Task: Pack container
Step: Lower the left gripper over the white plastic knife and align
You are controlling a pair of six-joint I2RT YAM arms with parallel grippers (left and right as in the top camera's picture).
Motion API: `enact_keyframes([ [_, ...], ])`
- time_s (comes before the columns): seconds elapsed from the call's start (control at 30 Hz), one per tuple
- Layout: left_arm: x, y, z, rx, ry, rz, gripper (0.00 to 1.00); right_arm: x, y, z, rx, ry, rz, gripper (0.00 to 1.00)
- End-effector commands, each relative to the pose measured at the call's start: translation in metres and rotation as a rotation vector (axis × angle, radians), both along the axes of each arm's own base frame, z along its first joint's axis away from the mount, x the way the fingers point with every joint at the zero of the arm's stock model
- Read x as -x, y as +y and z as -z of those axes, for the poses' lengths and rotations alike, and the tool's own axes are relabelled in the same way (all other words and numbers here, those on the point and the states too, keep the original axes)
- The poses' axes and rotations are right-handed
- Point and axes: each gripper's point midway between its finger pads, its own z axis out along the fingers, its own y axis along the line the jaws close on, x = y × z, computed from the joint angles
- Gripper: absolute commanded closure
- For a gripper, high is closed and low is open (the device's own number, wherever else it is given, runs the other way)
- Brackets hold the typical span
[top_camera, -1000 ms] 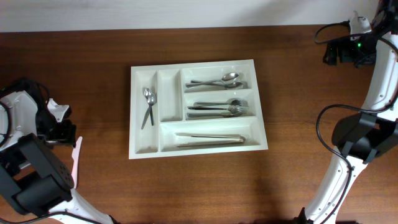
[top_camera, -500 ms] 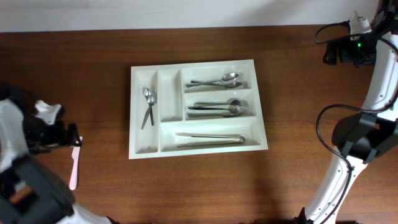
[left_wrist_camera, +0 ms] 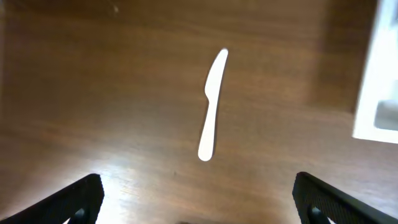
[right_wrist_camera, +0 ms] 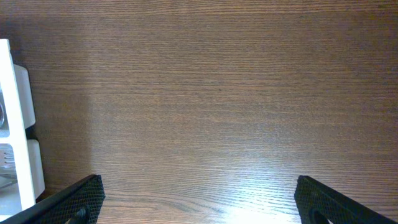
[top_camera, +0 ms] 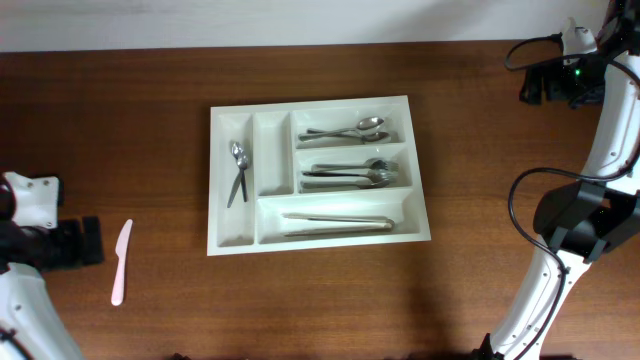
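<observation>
The white cutlery tray [top_camera: 215, 200] sits mid-table, and its corner shows in the left wrist view [left_wrist_camera: 378, 81] and its edge in the right wrist view [right_wrist_camera: 17, 124]. It holds two spoons [top_camera: 238, 168] in a narrow compartment, more spoons [top_camera: 352, 129], forks [top_camera: 356, 174] and long metal pieces [top_camera: 338, 222]. A white plastic knife [top_camera: 120, 262] lies flat on the table left of the tray and also shows in the left wrist view [left_wrist_camera: 211, 106]. My left gripper [top_camera: 88, 241] [left_wrist_camera: 199, 205] is open and empty, just left of the knife. My right gripper [top_camera: 532, 85] [right_wrist_camera: 199, 199] is open and empty, far right of the tray.
The table's far edge meets a white wall at the top. The right arm's base and cables [top_camera: 575, 225] stand at the right side. Bare wood lies between the knife and the tray.
The left gripper has drawn back to the left and up, away from the white knife, which now lies alone on the table. The right arm has not moved.
</observation>
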Motion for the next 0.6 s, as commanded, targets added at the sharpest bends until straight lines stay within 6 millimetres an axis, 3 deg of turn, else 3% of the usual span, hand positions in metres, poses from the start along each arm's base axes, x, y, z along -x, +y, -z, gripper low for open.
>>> enact_keyframes([
  [0.0,0.005,0.004,0.032,0.031,0.057,-0.045,0.01,0.002,-0.002,-0.006,0.005,-0.010,0.007,0.01],
  [0.13,0.002,0.002,0.044,0.061,0.064,-0.037,0.01,0.002,-0.002,-0.006,0.005,-0.010,0.007,0.01],
  [0.4,-0.007,-0.004,0.045,0.102,0.023,-0.021,0.01,0.002,-0.002,-0.006,0.005,-0.010,0.007,0.01],
  [0.57,-0.006,0.003,0.074,0.128,0.082,-0.068,0.01,0.002,-0.002,-0.006,0.005,-0.010,0.007,0.01],
])
